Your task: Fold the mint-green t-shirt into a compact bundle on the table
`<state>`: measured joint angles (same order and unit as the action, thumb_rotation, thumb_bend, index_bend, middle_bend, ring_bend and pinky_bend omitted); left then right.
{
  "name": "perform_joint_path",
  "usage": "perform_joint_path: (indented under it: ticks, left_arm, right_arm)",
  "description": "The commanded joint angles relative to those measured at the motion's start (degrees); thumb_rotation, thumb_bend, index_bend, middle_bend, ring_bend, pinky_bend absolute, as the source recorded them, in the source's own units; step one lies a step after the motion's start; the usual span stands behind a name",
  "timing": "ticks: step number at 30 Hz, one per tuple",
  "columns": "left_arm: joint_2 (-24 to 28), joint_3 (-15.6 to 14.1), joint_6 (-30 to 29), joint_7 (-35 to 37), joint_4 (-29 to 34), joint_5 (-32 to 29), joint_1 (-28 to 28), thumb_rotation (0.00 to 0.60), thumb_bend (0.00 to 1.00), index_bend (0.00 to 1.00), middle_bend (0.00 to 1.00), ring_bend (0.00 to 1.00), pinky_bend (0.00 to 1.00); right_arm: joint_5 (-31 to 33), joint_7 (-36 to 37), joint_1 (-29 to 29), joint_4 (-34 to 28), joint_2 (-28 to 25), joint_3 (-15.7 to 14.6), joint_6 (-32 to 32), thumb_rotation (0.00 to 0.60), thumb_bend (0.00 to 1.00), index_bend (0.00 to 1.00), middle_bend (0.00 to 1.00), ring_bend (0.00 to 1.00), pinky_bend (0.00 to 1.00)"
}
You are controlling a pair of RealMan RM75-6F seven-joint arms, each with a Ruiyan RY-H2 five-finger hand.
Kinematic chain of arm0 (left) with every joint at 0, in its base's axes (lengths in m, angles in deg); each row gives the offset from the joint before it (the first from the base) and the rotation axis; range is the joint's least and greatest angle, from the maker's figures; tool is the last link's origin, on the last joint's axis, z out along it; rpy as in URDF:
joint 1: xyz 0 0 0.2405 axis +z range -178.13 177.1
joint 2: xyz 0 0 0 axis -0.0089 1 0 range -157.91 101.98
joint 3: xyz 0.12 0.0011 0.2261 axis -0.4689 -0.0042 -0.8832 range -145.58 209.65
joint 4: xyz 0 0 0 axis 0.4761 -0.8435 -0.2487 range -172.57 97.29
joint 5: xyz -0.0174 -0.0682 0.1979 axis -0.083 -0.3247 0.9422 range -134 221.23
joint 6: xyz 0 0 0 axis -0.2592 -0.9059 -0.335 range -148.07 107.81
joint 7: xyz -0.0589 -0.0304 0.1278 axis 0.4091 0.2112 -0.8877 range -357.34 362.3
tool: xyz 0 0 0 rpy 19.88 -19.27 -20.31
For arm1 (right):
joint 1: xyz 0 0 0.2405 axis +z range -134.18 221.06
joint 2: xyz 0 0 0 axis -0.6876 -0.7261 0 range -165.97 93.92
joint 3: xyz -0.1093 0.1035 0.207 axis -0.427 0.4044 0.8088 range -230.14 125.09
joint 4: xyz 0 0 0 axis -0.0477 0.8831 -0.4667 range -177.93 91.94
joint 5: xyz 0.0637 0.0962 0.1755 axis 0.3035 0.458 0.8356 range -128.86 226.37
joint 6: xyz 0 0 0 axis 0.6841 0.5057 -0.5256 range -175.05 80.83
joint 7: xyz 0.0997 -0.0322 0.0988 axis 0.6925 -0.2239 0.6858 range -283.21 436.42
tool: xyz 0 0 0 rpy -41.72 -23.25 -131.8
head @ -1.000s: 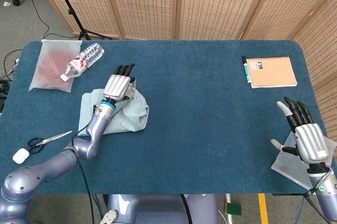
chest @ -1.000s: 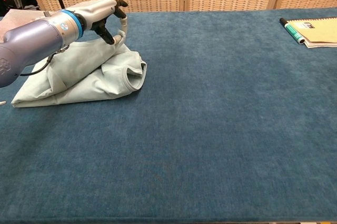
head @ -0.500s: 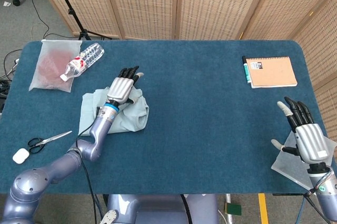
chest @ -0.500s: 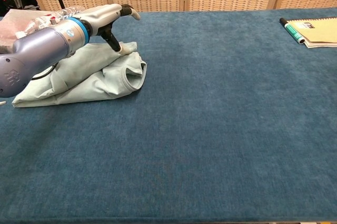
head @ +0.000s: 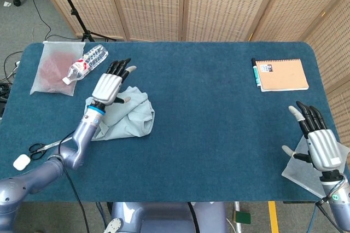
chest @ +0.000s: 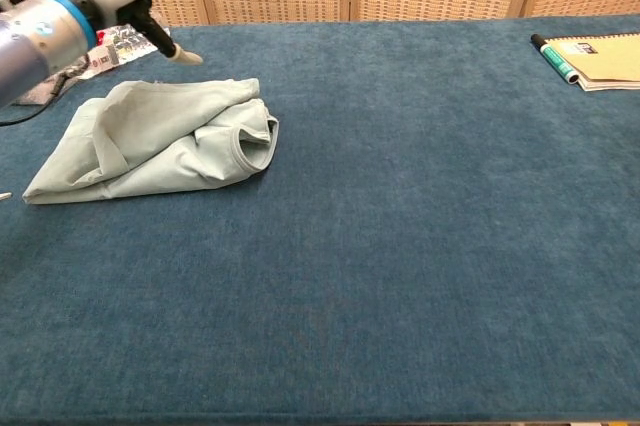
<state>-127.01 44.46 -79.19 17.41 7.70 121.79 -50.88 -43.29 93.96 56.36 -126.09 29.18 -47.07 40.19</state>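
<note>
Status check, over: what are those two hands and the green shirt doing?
Left hand open, above shirt. Right hand open, near right edge. Mint-green t-shirt bundled on blue table. Nothing blocking it.

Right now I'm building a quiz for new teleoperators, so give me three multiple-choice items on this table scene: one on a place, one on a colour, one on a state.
1. Where does the crumpled mint-green cotton t-shirt lie?
A. On the left part of the table
B. Beside the notebook
C. Under the right robot hand

2. What colour is the cloth-covered table?
A. Grey
B. Dark blue
C. Red

3. What is the left robot hand doing?
A. Pinching the t-shirt
B. Holding the bottle
C. Hanging open above the t-shirt, holding nothing

Answers:
1 A: the head view shows it left of centre, far from the tan spiral-bound notebook.
2 B: the surface is dark blue in both views.
3 C: in the chest view its fingers are spread clear of the cloth.
</note>
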Motion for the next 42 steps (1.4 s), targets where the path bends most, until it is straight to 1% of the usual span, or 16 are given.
perform_joint_path:
  ticks: [1, 3, 4, 6, 10, 13, 18, 22, 31, 42]
  left_arm:
    - [4.68, -4.51, -4.7, 5.0, 0.72, 4.53, 4.72, 0.6, 0.19, 0.0, 0.0, 0.0, 0.0]
    - [5.45, -5.85, -6.03, 6.99, -0.34, 5.65, 6.2, 0.6, 0.21, 0.01, 0.0, 0.0, 0.0]
    - [5.71, -6.58, -6.68, 8.33, -1.13, 6.19, 7.05, 0.6, 0.23, 0.03, 0.0, 0.0, 0.0]
    - [5.94, -8.0, -7.57, 10.67, -3.25, 7.13, 8.59, 0.6, 0.26, 0.08, 0.0, 0.0, 0.0]
    - [4.88, -9.45, -8.92, 14.89, -8.01, 8.0, 10.78, 0.6, 0.33, 0.2, 0.0, 0.0, 0.0]
    - [3.26, -10.03, -8.36, 18.04, -11.96, 8.19, 11.54, 0.6, 0.34, 0.24, 0.0, 0.0, 0.0]
    - [0.55, -10.64, -7.0, 19.93, -16.53, 8.68, 11.47, 0.6, 0.34, 0.33, 0.0, 0.0, 0.0]
    - [-1.41, -11.15, -5.83, 20.61, -19.68, 9.11, 11.33, 0.6, 0.34, 0.35, 0.0, 0.0, 0.0]
    - [-4.89, -11.13, -3.92, 21.28, -23.93, 9.16, 10.56, 0.6, 0.35, 0.36, 0.0, 0.0, 0.0]
    - [-6.88, -11.29, -3.75, 22.88, -27.56, 9.2, 11.24, 0.6, 0.37, 0.37, 0.0, 0.0, 0.0]
  right_arm:
    - [-0.12, -0.26, -0.02, -0.16, 0.03, -0.08, 0.0, 0.6, 0.0, 0.0, 0.0, 0.0, 0.0]
    - [-0.25, -0.48, -0.04, -0.28, 0.07, -0.13, 0.06, 0.6, 0.0, 0.0, 0.0, 0.0, 0.0]
    - [-0.35, -0.66, -0.03, -0.36, 0.1, -0.16, 0.09, 0.6, 0.0, 0.0, 0.0, 0.0, 0.0]
    - [-0.51, -1.0, -0.01, -0.49, 0.18, -0.24, 0.07, 0.6, 0.0, 0.0, 0.0, 0.0, 0.0]
    - [-0.63, -1.64, 0.13, -0.59, 0.41, -0.38, -0.27, 0.6, 0.0, 0.0, 0.0, 0.0, 0.0]
    - [-0.78, -2.35, 0.3, -0.66, 0.63, -0.48, -0.6, 0.6, 0.0, 0.0, 0.0, 0.0, 0.0]
    - [-0.71, -2.76, 0.38, -0.72, 0.78, -0.51, -0.81, 0.6, 0.0, 0.0, 0.0, 0.0, 0.0]
    - [-0.4, -2.59, 0.36, -0.65, 0.73, -0.39, -0.87, 0.6, 0.0, 0.0, 0.0, 0.0, 0.0]
    - [-0.36, -2.26, 0.31, -0.62, 0.62, -0.36, -0.79, 0.6, 0.0, 0.0, 0.0, 0.0, 0.0]
    - [-0.13, -2.02, 0.26, -0.61, 0.52, -0.29, -0.86, 0.6, 0.0, 0.0, 0.0, 0.0, 0.0]
